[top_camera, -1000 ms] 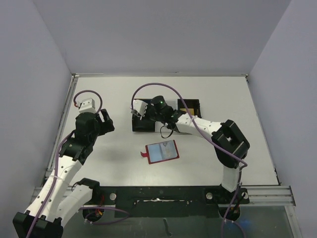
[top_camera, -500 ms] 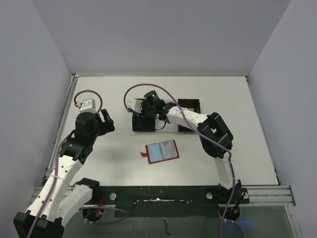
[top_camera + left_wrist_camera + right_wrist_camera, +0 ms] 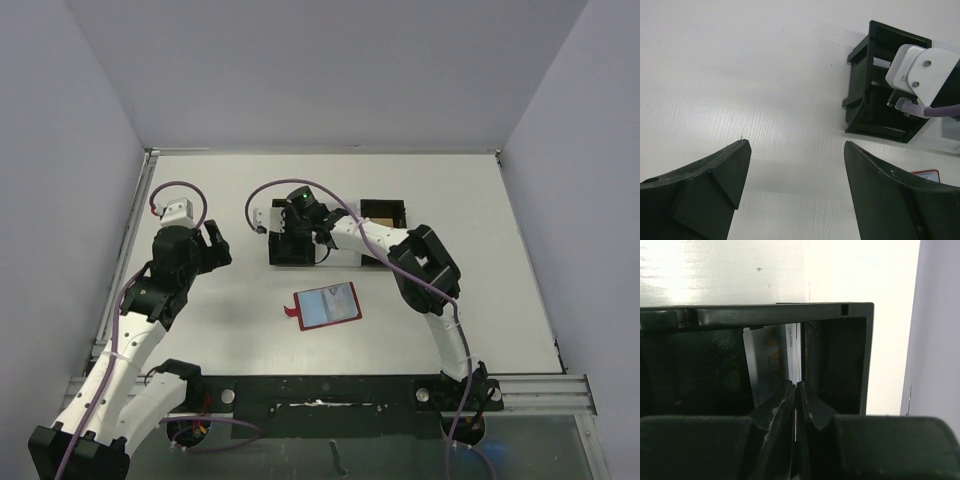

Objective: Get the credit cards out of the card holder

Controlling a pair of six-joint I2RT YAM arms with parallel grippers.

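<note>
**Card (image 3: 767, 360) pinched upright in bin (image 3: 290, 258) as right arm reaches lower**

Since a second ago the right arm has dipped lower at the bin. Its elbow has drawn in from the right edge and its wrist now sits over the left part of the bin, where earlier it hung nearer the bin's middle. The left arm and the holder (image 3: 328, 305) have not moved.

The right gripper (image 3: 796, 387) is down inside the bin, its fingers pressed together on the thin edge of the card. The card is pale grey-white with a line of small print near that edge, and it stands on end against a black inner wall. The bin sits toward the far edge, about midway between the table's sides.

The left gripper (image 3: 797, 147) hangs over bare table near the left edge, jaws spread wide and holding nothing.

The holder lies open and flat in the middle of the table, nearer the near edge than the bin and well apart from both grippers. It shows a red border, a light blue-grey inside and a small red tab (image 3: 290, 313) sticking out on its left. Whether any cards remain in it cannot be told.
</note>
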